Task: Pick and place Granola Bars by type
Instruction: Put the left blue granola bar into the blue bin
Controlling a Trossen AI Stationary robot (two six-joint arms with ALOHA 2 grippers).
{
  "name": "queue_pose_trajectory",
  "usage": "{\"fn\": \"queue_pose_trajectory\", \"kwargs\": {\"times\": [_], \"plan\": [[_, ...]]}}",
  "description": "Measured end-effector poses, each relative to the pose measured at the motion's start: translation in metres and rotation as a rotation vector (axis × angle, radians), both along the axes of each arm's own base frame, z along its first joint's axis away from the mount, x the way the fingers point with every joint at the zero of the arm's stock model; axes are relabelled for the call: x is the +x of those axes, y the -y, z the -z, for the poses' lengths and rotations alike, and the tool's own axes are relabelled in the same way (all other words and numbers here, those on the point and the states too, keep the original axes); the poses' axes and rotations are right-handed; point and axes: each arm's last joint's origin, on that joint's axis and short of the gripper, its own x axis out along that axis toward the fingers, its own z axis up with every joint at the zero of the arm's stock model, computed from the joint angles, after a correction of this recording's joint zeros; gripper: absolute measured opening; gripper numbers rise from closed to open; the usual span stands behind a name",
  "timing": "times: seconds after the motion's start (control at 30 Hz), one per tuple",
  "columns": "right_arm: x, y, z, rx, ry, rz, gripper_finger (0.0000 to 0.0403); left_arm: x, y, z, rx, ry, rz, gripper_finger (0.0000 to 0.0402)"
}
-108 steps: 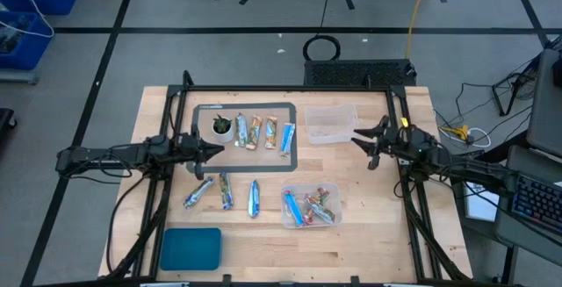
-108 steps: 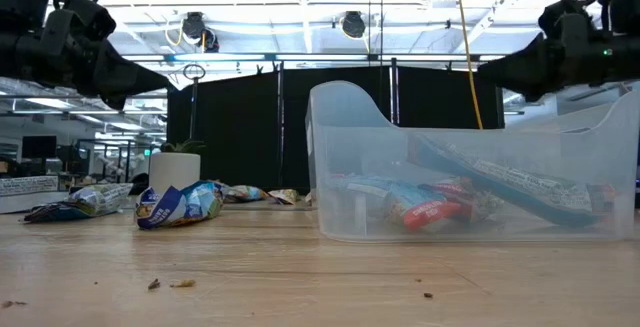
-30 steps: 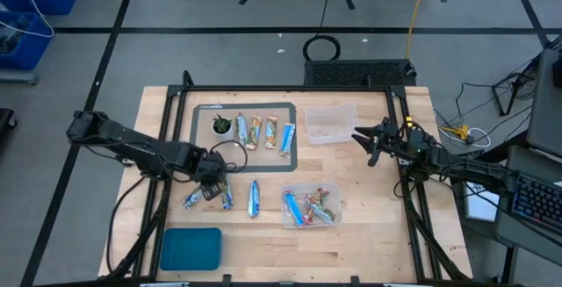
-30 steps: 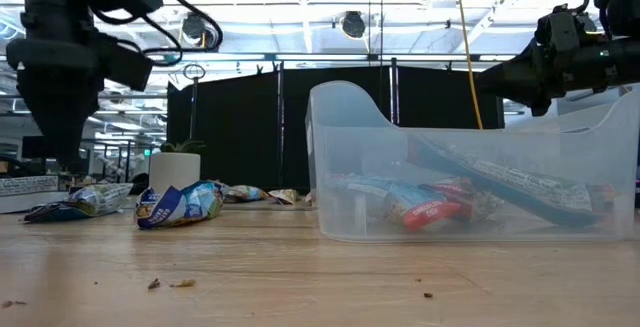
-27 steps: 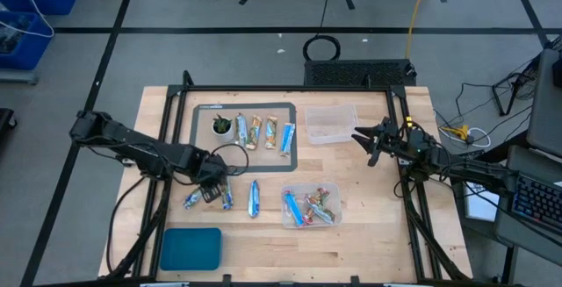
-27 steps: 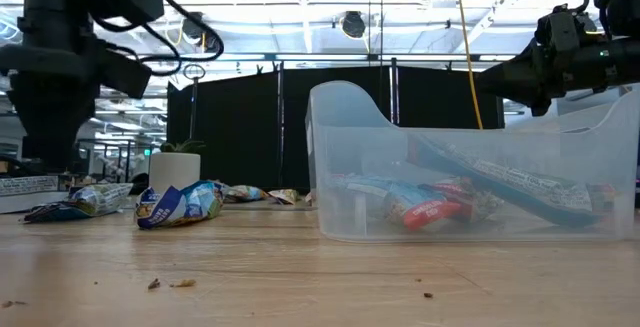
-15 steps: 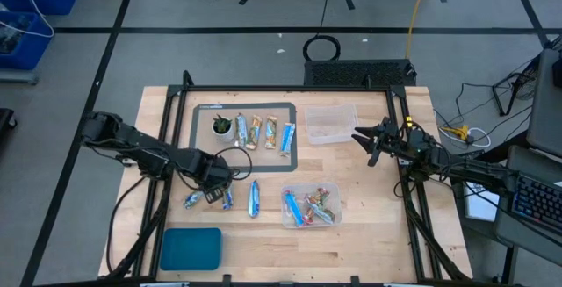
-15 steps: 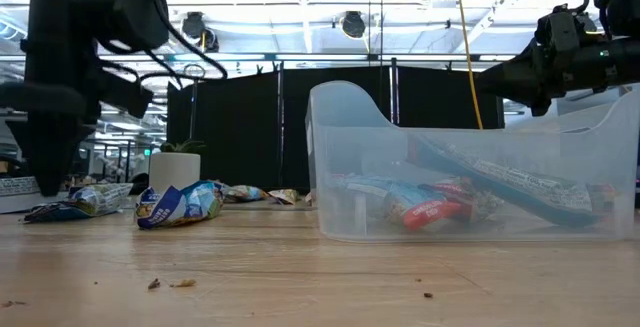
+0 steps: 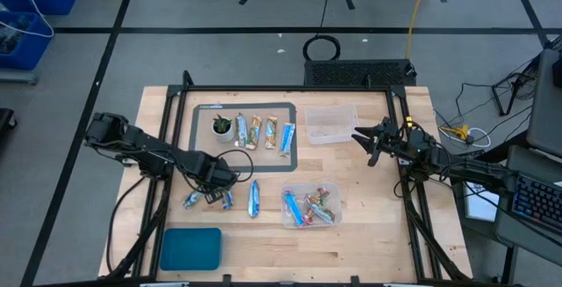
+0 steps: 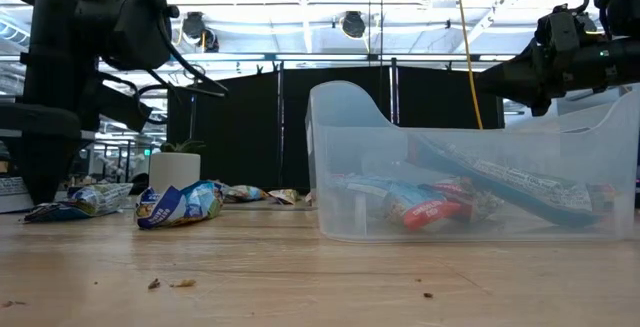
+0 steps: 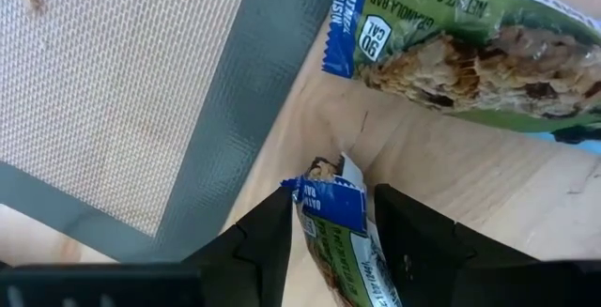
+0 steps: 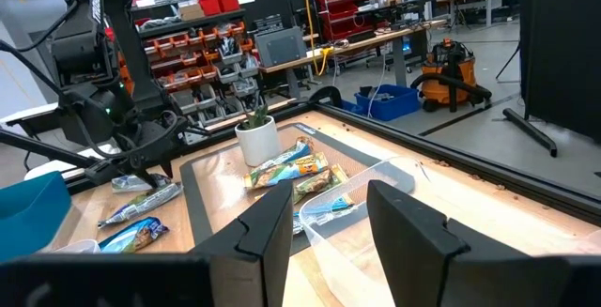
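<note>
Three loose Granola Bars lie on the wood: a silvery one (image 9: 191, 201), a blue one (image 9: 226, 201) and another blue one (image 9: 254, 197). Several more lie on the grey mat (image 9: 263, 132) beside the white cup (image 9: 221, 126). Others fill the near clear tub (image 9: 312, 206). My left gripper (image 9: 213, 190) is open and points down. Its fingers stand on either side of the blue-and-green end (image 11: 333, 215) of the leftmost loose bar, by the mat's corner (image 11: 235, 129). My right gripper (image 9: 365, 147) waits open above the table's right side.
An empty clear tub (image 9: 331, 123) stands at the far right of the mat. A teal bin stands near the table's near-left corner. A second green bar (image 11: 470, 53) lies close beside my left fingers. Bare wood shows between the two tubs.
My left gripper has sunk toward the leftmost loose bar and edged slightly toward the near edge, its arm folding in from the left. The bars have stayed where they were.
</note>
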Motion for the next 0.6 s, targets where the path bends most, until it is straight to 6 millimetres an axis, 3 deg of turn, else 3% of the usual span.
{"fn": "queue_pose_trajectory", "kwargs": {"times": [0.2,0.47,0.6], "plan": [[0.0000,0.0000,0.0001,0.000,0.000,0.000,0.0130,-0.0003,0.0009,0.0000,-0.027,-0.005,-0.048,0.0149],[0.0000,0.0000,0.0001,0.000,0.000,0.000,0.0130,-0.0005,0.0020,-0.0004,-0.061,-0.012,-0.072,0.0035],[0.0000,0.0000,0.0002,0.000,-0.001,0.000,0.0130,-0.0004,0.0020,-0.0005,-0.064,-0.012,-0.045,0.0024]]}}
